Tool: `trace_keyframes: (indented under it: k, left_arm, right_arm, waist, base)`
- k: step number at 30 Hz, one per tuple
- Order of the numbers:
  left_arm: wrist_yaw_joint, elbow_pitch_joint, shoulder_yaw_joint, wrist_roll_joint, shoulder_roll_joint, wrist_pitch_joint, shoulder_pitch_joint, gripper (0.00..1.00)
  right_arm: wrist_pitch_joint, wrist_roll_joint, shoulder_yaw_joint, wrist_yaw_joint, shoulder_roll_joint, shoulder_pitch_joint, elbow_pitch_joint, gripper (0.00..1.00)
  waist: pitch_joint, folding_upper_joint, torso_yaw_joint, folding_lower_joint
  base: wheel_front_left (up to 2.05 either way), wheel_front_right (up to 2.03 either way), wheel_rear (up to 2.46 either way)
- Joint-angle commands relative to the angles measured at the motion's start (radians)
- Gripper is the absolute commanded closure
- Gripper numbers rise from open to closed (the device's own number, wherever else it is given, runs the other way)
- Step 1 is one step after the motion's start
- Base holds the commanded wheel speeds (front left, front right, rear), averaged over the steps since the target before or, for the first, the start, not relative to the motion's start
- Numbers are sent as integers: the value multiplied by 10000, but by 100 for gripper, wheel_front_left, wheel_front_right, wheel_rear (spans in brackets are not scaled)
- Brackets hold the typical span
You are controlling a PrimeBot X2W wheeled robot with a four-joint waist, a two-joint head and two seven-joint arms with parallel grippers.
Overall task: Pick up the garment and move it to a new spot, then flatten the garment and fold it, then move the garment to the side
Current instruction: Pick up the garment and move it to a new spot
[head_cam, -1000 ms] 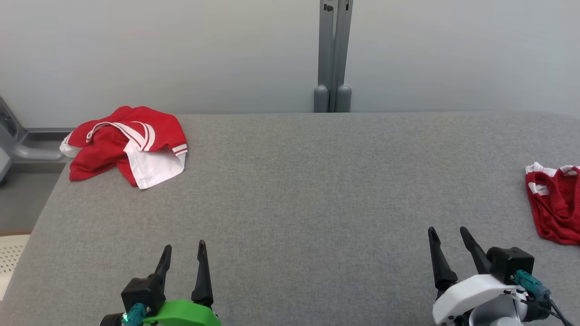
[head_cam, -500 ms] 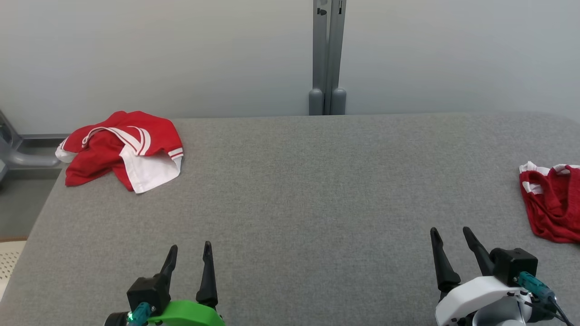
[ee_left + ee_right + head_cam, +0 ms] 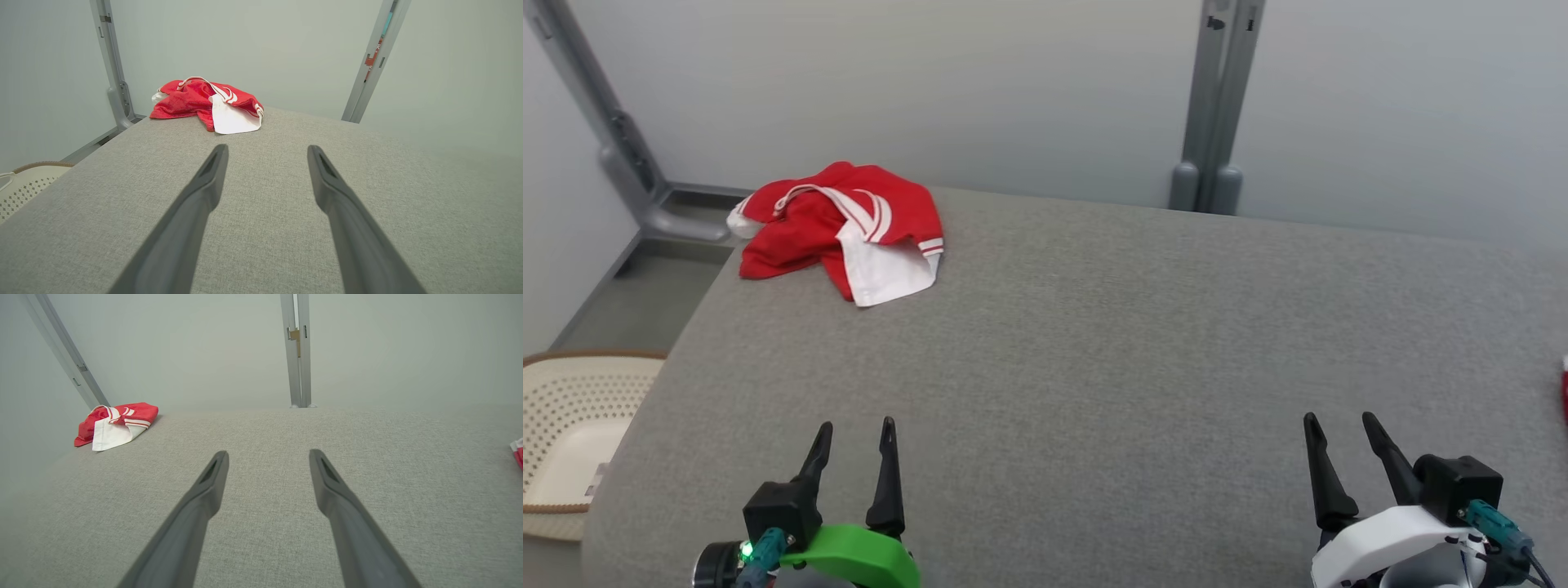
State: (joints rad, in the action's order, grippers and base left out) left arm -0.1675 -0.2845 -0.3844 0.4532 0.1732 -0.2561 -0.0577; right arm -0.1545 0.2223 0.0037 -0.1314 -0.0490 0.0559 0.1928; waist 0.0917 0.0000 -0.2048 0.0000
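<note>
1. Looking down from the head, you have a grey fabric-covered surface (image 3: 1094,343) stretching wide in front of you.
2. Your garment (image 3: 841,229), red with white trim, lies crumpled at about eleven o'clock, near the surface's far left corner, with a white panel turned toward you.
3. Your left gripper (image 3: 856,425) sits at seven o'clock, fingers spread wide and holding nothing, well apart from the garment.
4. Your right gripper (image 3: 1339,418) sits at five o'clock, likewise spread wide and holding nothing, over the grey fabric.
5. A sliver of another red cloth (image 3: 1565,396) shows at three o'clock, at the picture's edge.
6. Beyond the far edge stands a plain pale wall (image 3: 1013,82), with a grey upright post (image 3: 1213,106) at one o'clock and a slanted strut (image 3: 605,131) at ten.
7. A cream perforated basket (image 3: 572,408) sits low beside the surface's left side, at eight o'clock.
</note>
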Motion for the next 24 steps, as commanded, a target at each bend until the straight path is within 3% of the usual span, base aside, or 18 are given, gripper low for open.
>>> trace_keyframes:
  k: [1,4,8,14,24]
  left_arm:
    - [-15,76,48,-50,103,24,-181,0]
    - [-71,202,88,-63,248,74,-199,0]
    - [-302,537,407,78,335,22,51,0]
    - [-600,1096,872,112,360,-59,446,0]
    - [-643,1444,1119,-19,271,-89,768,0]
  right_arm:
    - [-103,50,-9,14,-29,-48,51,0]
    - [-211,114,71,14,-24,-157,205,0]
    - [-197,48,511,14,-29,-608,344,0]
    - [-120,-33,1131,14,-35,-1293,639,0]
    - [-267,21,1575,14,-33,-1784,1099,0]
  waist:
    - [-73,0,-1487,0]
    - [-113,0,-2317,0]
    - [-444,0,-2713,0]
    - [-705,0,-2892,0]
    - [-767,0,-2936,0]
  base:
    - [0,0,0]
    - [0,0,0]
    - [0,0,0]
    - [0,0,0]
    - [0,0,0]
